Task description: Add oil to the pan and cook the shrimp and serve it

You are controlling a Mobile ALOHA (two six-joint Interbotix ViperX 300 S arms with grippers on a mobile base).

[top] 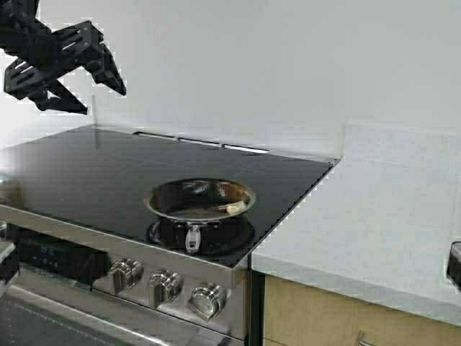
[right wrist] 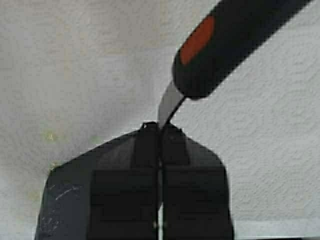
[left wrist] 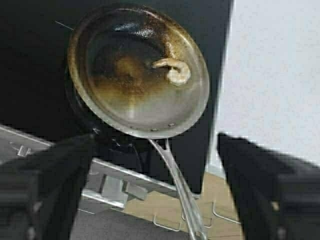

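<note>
shrimp cooking in the pan

the shrimp [left wrist: 172,70] lies in the pan [top: 200,200] on the stove [top: 86,173]. the left gripper [top: 61,61] hangs wide above. the right gripper [right wrist: 160,132] pinches a spatula [right wrist: 235,40] over the desk [top: 374,216]. next, i think: scoop and serve.

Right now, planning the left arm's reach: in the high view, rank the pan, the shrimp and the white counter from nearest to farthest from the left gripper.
Left gripper, jaws open, is raised upper left.
1. Pan, stove front right.
2. Shrimp, at the pan's right side.
3. White counter, far right.
Right gripper grips a black-handled utensil.
</note>
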